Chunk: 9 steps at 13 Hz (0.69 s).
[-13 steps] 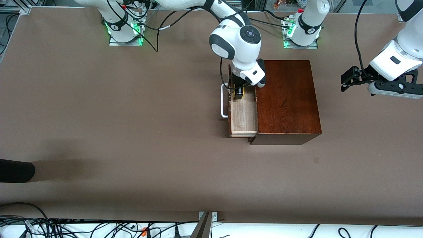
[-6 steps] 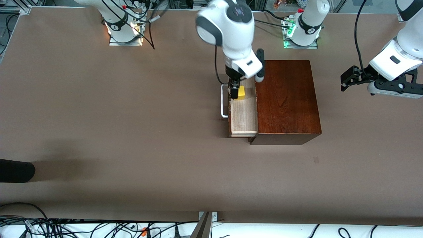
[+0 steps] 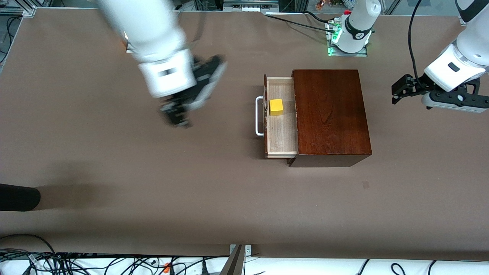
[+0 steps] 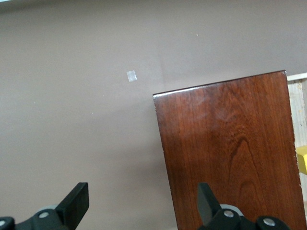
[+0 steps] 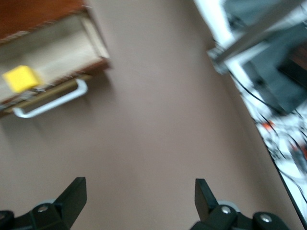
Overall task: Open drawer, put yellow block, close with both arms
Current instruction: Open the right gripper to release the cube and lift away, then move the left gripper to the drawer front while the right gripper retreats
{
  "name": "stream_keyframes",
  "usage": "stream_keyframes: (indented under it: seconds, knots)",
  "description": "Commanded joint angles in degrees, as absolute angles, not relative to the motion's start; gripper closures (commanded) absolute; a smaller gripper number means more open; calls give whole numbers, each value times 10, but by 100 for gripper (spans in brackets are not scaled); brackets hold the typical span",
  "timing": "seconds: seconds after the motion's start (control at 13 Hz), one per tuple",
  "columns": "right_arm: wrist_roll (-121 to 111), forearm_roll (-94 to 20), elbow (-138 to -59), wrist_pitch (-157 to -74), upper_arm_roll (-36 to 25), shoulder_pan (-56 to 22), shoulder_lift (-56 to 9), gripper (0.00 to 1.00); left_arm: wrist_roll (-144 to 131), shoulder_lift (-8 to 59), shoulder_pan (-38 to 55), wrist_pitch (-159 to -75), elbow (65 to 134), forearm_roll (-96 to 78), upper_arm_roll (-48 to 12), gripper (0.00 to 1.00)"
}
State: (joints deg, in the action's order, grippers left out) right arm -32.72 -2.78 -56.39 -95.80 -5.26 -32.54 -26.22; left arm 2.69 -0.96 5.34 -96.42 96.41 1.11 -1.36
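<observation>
The dark reddish-brown wooden box (image 3: 330,114) stands on the table with its drawer (image 3: 282,130) pulled out and its pale interior showing. The white bar handle (image 3: 259,116) faces the right arm's end. The yellow block (image 3: 276,107) lies in the drawer, free of any gripper. My right gripper (image 3: 176,116) is open and empty, over bare table toward the right arm's end. Its wrist view shows the block (image 5: 20,78) and the handle (image 5: 50,103). My left gripper (image 3: 395,93) is open and empty, over the table beside the box's closed end. Its wrist view shows the box top (image 4: 230,148).
A small pale mark (image 3: 365,185) lies on the table nearer the front camera than the box. A dark object (image 3: 17,196) juts in at the right arm's end. The left arm's base (image 3: 351,34) stands near the box. Cables (image 3: 76,263) run along the near edge.
My right gripper let go of the yellow block, rose out of the drawer and swung away toward the right arm's end. The block stays in the drawer. The left arm barely moved.
</observation>
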Motion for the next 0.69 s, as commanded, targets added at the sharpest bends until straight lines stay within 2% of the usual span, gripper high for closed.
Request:
stream_keyframes:
  seconds: [0.0,0.15,0.23,0.38,0.62]
  knots:
    - [-320,-36,-584,-954,-59,-267,-226,0,52,-3,72,-913,951,0,-38,0]
    - [-315,-55,-605,-935,-124,-258,-208,0,119,11,87,-891,951,-23,-80,0]
    - [-315,-91,-650,-940,-148,-242,-178,0,147,29,89,-892,950,-41,-103,0]
    - [-292,-110,-784,-967,-147,-194,-94,0,156,81,96,-900,930,-76,-153,0]
    - [-234,-102,-872,-963,-137,-136,-30,0,166,168,124,-952,880,-74,-216,0]
